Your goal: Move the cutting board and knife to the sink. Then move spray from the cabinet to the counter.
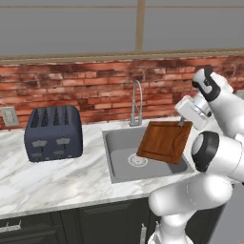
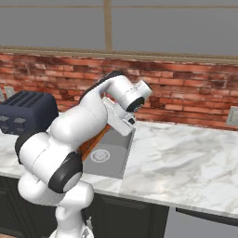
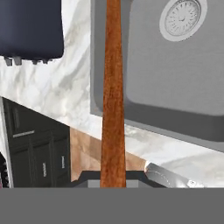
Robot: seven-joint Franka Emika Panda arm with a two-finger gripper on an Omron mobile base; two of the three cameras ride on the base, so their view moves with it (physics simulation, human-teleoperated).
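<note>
1. Left base view: the cutting board point(image 1: 164, 141) is held tilted above the sink point(image 1: 119, 162) by the gripper point(image 1: 182, 122), clamped on its upper edge.
2. Right base view: the board point(image 2: 93, 142) is glimpsed behind the arm.
3. Hand view: the board point(image 3: 113, 96) is seen edge-on over the sink point(image 3: 175, 83), beside the counter point(image 3: 65, 87).

Place: a home kitchen, drawn by a computer.
Sink: a grey sink point(image 1: 119, 164) with a tall tap point(image 1: 137, 102) is sitting in the white marble tabletop point(image 1: 52, 183).
Toaster: a dark toaster point(image 1: 53, 132) is standing nearby.
Wall: red bricks point(image 1: 95, 86) are running behind.
Below: dark cupboards point(image 1: 95, 221) are sitting underneath.
</note>
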